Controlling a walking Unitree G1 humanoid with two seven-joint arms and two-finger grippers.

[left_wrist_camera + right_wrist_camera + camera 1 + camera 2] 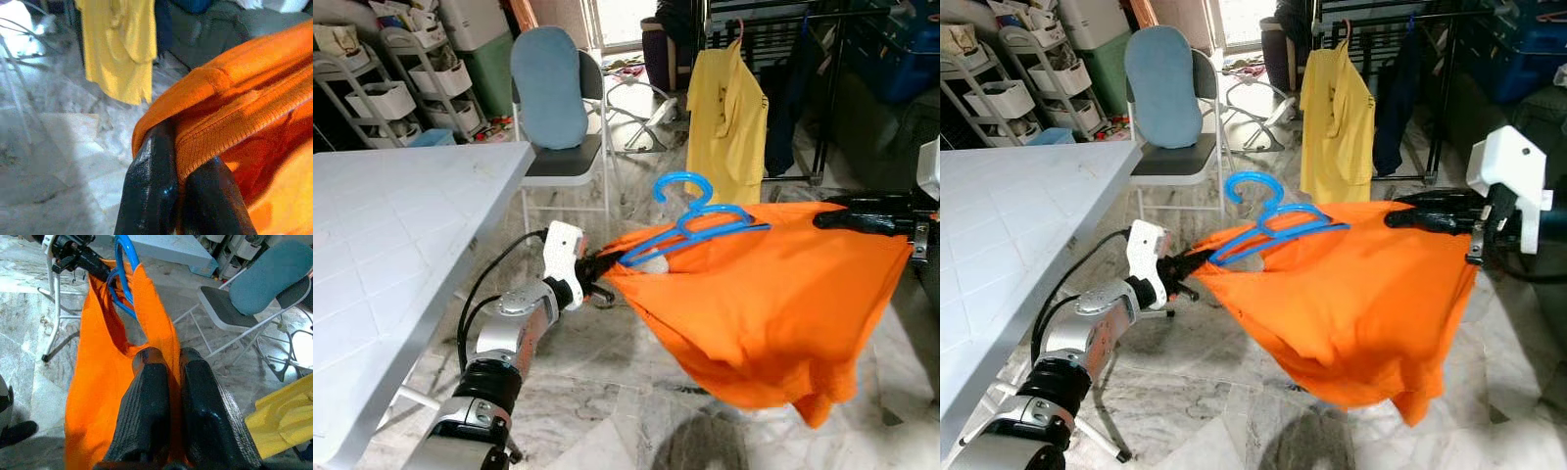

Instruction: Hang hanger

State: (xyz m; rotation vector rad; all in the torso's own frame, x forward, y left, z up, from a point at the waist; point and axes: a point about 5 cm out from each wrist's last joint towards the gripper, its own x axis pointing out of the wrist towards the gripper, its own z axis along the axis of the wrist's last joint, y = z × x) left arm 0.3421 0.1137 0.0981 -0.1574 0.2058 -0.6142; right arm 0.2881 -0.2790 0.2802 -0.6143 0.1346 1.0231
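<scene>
An orange shirt point(773, 304) hangs stretched between my two grippers above the marble floor. A blue plastic hanger point(695, 223) sits in its neck opening, hook up. My left gripper point(599, 270) is shut on the shirt's left shoulder edge; in the left wrist view its fingers point(156, 186) pinch the orange hem point(215, 142). My right gripper point(1408, 217) is shut on the shirt's right shoulder; in the right wrist view its fingers point(151, 416) clamp the orange cloth point(98, 382), with the hanger point(124, 269) beyond.
A white table point(401, 245) stands at my left. Behind the shirt a folding chair point(563, 127) holds a blue cushion. A yellow shirt point(729, 122) hangs from a dark rack point(822, 88) at the back. Shelves with bins point(401, 83) line the far left.
</scene>
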